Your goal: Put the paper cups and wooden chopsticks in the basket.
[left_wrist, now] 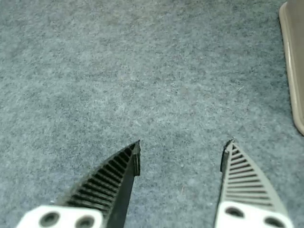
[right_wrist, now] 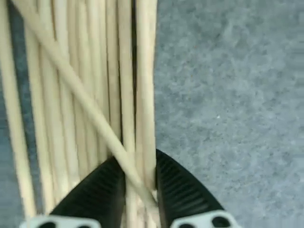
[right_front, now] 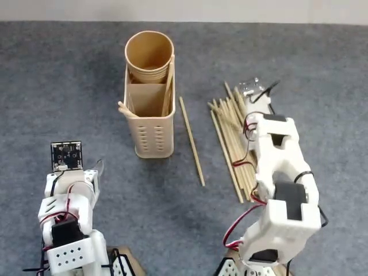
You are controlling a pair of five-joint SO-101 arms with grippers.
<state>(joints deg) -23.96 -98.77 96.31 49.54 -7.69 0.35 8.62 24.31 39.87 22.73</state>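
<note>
On the grey carpet, high view: the basket stands upright toward 12 o'clock. Its far compartment holds stacked paper cups; a few sticks lean in the near one. One loose chopstick lies just at 3 o'clock of the basket, not touching it. Further toward 3 o'clock lies the pile of wooden chopsticks, partly under my right arm. My right pincer is down on that pile, fingers pinched onto about two sticks, with one crossed stick slanting over them. My left pincer, at 7 o'clock from the basket, hangs with fingers spread apart above bare carpet.
</note>
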